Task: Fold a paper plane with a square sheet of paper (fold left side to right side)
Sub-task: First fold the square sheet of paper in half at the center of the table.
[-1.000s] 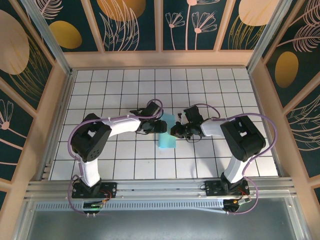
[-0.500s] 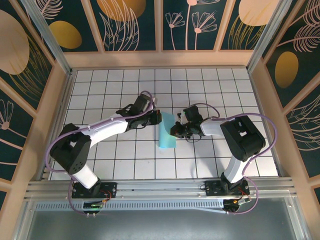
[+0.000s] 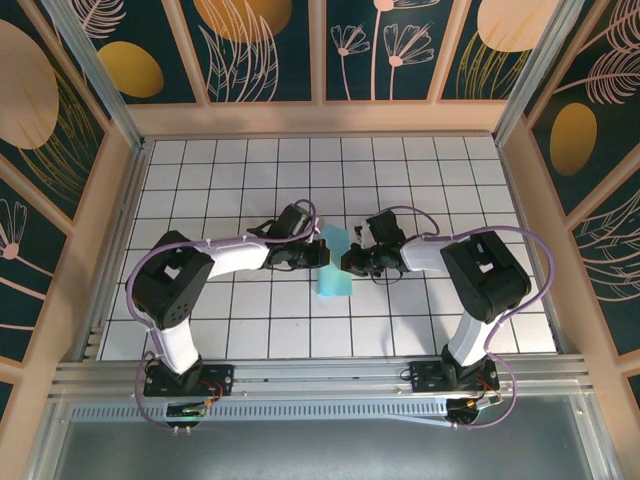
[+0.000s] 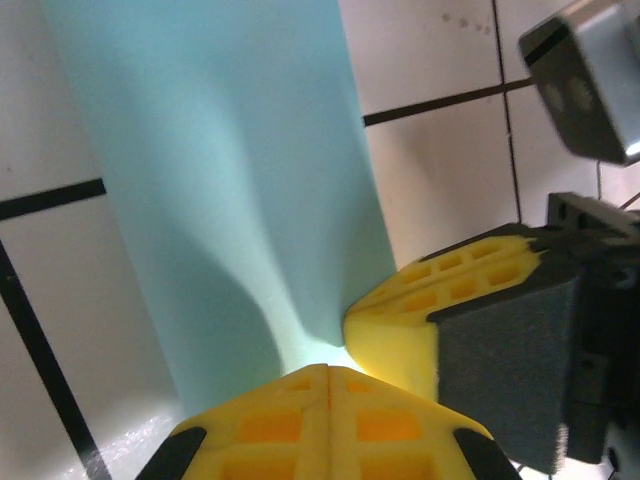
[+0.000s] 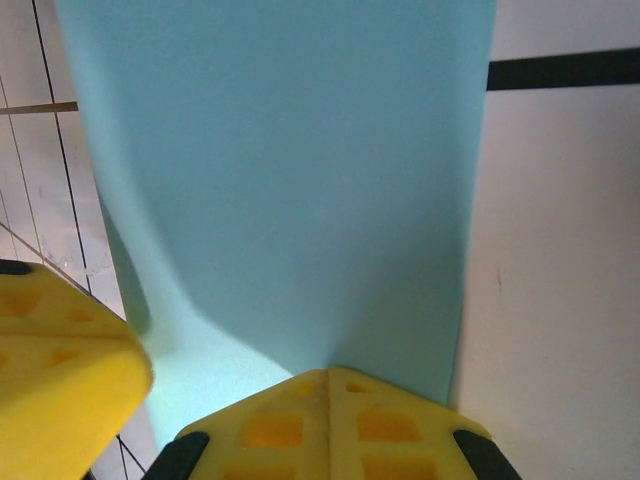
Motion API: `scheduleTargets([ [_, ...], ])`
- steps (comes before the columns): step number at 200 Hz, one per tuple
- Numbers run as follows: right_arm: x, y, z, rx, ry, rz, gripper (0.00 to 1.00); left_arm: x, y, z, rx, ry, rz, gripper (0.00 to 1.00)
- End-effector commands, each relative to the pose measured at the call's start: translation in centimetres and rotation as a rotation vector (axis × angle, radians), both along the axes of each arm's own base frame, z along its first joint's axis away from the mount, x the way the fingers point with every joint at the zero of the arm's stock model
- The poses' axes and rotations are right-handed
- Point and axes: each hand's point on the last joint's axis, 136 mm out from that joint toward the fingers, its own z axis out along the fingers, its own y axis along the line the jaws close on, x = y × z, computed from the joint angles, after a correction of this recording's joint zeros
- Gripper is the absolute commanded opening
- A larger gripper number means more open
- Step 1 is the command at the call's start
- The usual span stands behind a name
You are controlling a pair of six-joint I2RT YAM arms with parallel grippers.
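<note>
**Sheet of paper** [image 4: 230,180]: thin, light turquoise stock. Matt, smooth and unprinted, with a soft buckle in the surface close to the fingertips.

**Left gripper** [image 4: 328,372]: fingers [image 4: 270,425] of yellow moulded plastic with lattice recesses and a dull satin finish. Black inserts at the outer corners.

**Right gripper** [image 5: 328,375]: same yellow plastic. In the left wrist view, one finger has a dark grey pad [image 4: 505,370], coarse and grainy.

**Table** [image 3: 420,190]: white tiles, smooth with a slight sheen, and dark joint lines.

**Left arm shell** [image 3: 235,255]: white plastic, glossy.

**Near rail** [image 3: 320,375]: bare grey metal, ribbed.

**Enclosure frame** [image 3: 320,118]: pale wood, matt.
</note>
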Motion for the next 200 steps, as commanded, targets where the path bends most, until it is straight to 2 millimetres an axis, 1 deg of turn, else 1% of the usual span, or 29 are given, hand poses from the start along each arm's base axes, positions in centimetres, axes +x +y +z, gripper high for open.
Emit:
scheduleTargets([
  [1,-2.2,-2.9,-4.4,-0.186,0.089,-0.022,0.00,-1.0,0.8,-2.0,0.020,0.040,-0.005,0.00],
  [47,-2.3,-3.1,-4.5,-0.199,0.091,-0.018,0.00,-1.7,1.9,-3.5,0.067,0.059,0.007,0.00],
  [116,-2.7,-3.7,-5.0,-0.230,0.102,-0.023,0.00,-1.8,3.0,-4.4,0.099,0.066,0.031,0.00],
  [139,-2.7,-3.9,-5.1,-0.238,0.101,-0.023,0.00,-1.7,3.8,-4.3,0.098,0.066,0.046,0.00],
  [178,-2.7,-3.9,-5.2,-0.240,0.102,-0.023,0.00,-1.4,6.0,-4.1,0.101,0.063,0.088,0.00],
  [200,-2.7,-3.9,-5.1,-0.237,0.100,-0.021,0.00,-1.1,6.5,-3.3,0.088,0.044,0.095,0.00],
])
